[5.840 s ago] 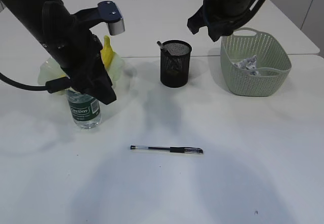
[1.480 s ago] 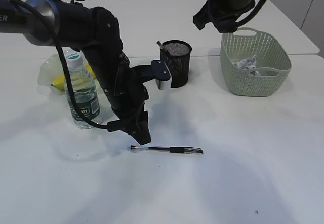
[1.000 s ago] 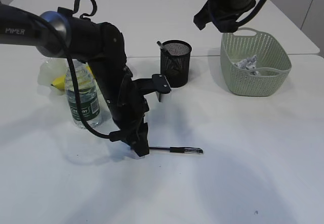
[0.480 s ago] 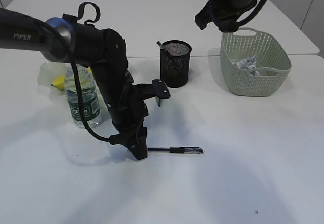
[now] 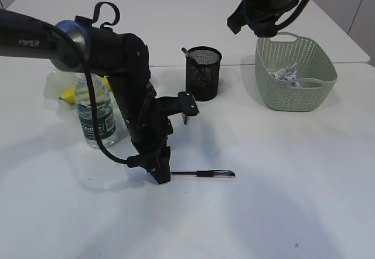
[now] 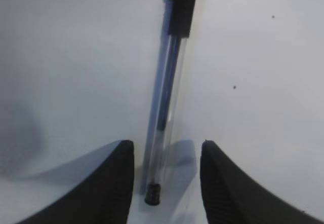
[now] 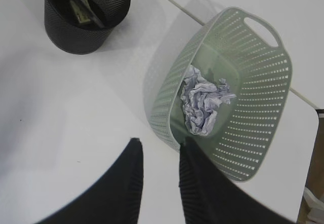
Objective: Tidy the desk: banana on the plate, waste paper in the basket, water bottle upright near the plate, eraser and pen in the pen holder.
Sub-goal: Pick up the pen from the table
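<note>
- Now the left hand (image 5: 159,176) stands at the surface (image 5: 281,177) over the tail of the clear-barrelled ballpoint pen with black grip and cap (image 5: 202,173); a second and a half ago it hung well above and left of that tail.
- Wrist view: its two ribbed black fingers (image 6: 109,183) flank the pen (image 6: 164,102) with a gap on either side, half parted, gripping nothing; the pen's dark end plug lies between them.
- Unchanged over the last half second: the left arm's pose and the pen's position, flat and pointing right.
- Behind the arm, the clear plastic water bottle with green label and white cap (image 5: 95,116) stands upright, near the pale translucent plate (image 5: 54,84) bearing the yellow banana (image 5: 70,95).
- Centre rear: the black wire-mesh cylindrical pen holder (image 5: 203,74), with something small inside that cannot be identified.
- Right rear: the sage-green perforated plastic basket with handle slots (image 5: 295,71), holding crumpled white waste paper (image 7: 202,105).
- Right hand (image 7: 159,183): raised above the basket's near-left rim, smooth dark fingers narrowly parted, empty, as in all earlier frames.
</note>
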You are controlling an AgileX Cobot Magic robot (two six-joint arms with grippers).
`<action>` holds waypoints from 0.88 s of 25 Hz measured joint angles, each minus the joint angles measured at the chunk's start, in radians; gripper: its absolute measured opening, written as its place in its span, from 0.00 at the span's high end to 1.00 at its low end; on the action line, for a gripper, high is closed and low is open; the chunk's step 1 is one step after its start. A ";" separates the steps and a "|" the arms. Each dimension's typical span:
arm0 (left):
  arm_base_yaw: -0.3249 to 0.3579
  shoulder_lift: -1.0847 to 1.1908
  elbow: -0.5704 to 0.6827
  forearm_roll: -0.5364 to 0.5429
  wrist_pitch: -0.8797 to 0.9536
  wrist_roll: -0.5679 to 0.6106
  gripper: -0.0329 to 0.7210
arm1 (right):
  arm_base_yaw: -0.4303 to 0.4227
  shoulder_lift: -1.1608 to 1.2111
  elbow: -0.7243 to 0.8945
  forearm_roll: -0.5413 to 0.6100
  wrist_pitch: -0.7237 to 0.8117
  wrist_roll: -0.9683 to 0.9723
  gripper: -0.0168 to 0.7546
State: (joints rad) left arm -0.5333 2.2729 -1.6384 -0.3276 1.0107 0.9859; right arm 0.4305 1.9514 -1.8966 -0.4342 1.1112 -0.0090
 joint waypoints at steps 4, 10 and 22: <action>-0.004 0.000 -0.004 0.082 0.004 0.000 0.54 | 0.000 0.000 0.000 -0.003 0.000 0.000 0.73; -0.006 0.000 -0.006 0.162 0.005 0.000 0.54 | 0.000 0.000 0.000 -0.006 -0.010 0.000 0.73; -0.073 0.000 -0.006 0.199 0.021 0.000 0.54 | 0.000 0.000 0.000 -0.011 -0.021 0.000 0.73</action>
State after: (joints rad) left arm -0.6065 2.2729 -1.6445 -0.1284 1.0320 0.9859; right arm 0.4305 1.9514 -1.8966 -0.4454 1.0906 -0.0090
